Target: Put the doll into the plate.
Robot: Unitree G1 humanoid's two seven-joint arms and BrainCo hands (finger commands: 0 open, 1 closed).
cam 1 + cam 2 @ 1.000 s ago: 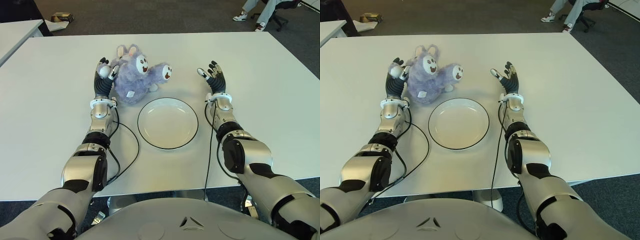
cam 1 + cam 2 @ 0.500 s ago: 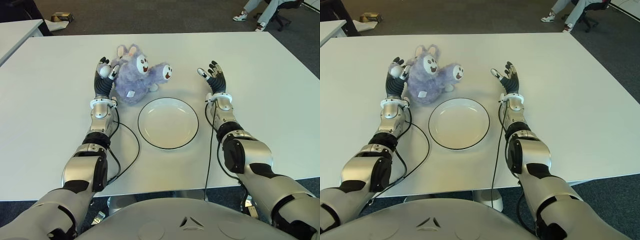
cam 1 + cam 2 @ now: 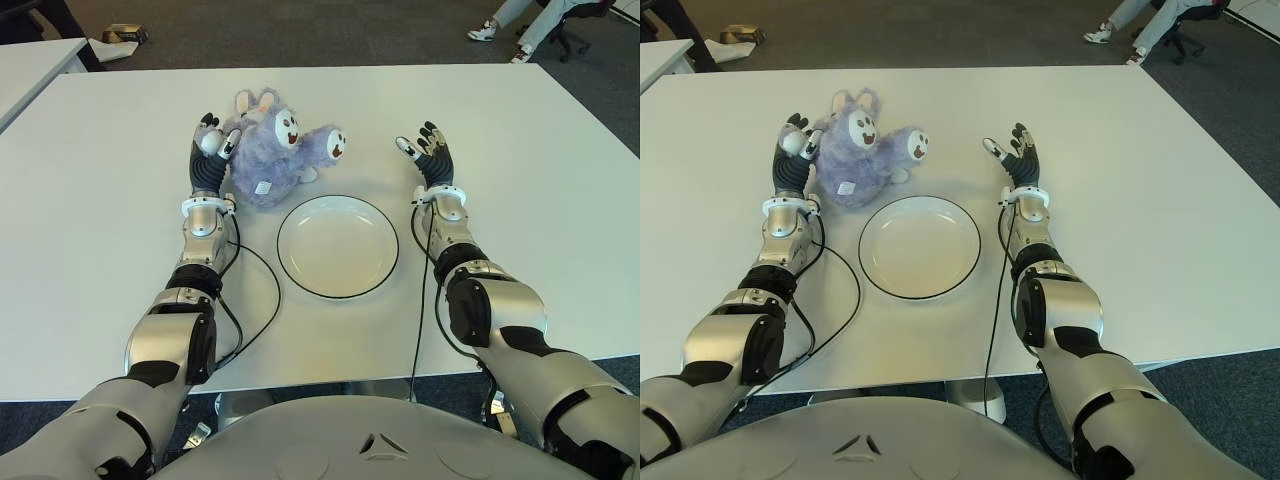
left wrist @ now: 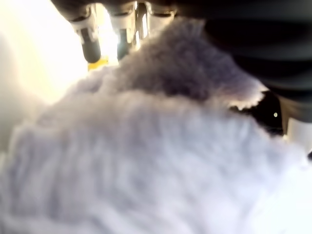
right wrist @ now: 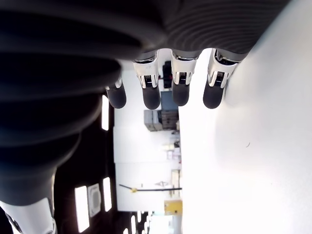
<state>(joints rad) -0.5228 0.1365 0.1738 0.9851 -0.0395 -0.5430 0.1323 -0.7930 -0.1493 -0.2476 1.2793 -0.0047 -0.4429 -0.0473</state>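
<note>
The doll (image 3: pixel 270 155) is a fluffy purple plush with white face patches, lying on the white table (image 3: pixel 120 230) just beyond the plate. The plate (image 3: pixel 337 250) is white with a dark rim and holds nothing. My left hand (image 3: pixel 208 145) stands at the doll's left side, palm against the fur and fingers straight, not closed around it. Purple fur (image 4: pixel 146 161) fills the left wrist view under the straight fingers (image 4: pixel 90 44). My right hand (image 3: pixel 425 150) is open to the right of the doll, apart from it, with its fingers (image 5: pixel 180 87) spread over bare table.
Black cables (image 3: pixel 262 290) run along both forearms on the table beside the plate. Another white table (image 3: pixel 30 70) stands at the far left. On the dark floor beyond are a small box (image 3: pixel 125 34) and a seated person's feet (image 3: pixel 505 32) by an office chair.
</note>
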